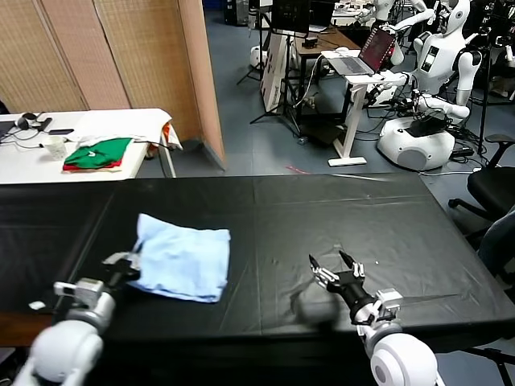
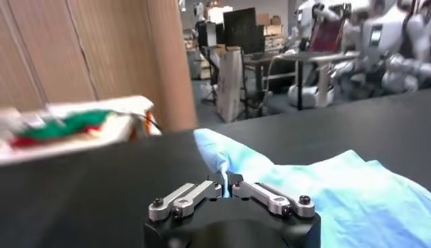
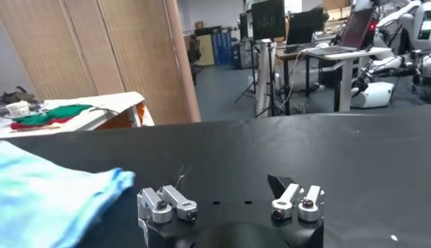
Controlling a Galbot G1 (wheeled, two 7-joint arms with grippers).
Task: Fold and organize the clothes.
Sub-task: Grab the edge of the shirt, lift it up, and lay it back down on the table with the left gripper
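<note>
L gripper (image 1: 129,261) pinching shirt (image 1: 183,262) edge, lower left of frame.
Lift fast, keep fingers closed on the hem; R gripper (image 1: 336,266) idle, fingers wide, lower right.

Head camera looks down across the black tabletop (image 1: 322,233); both wrist cameras skim low over it, facing the lab, sharing the blue T-shirt (image 2: 350,195).

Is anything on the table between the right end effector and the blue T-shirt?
Nothing visible: only bare black table lies between the open right end effector and the T-shirt, whose left edge the left end effector has pinched.
</note>
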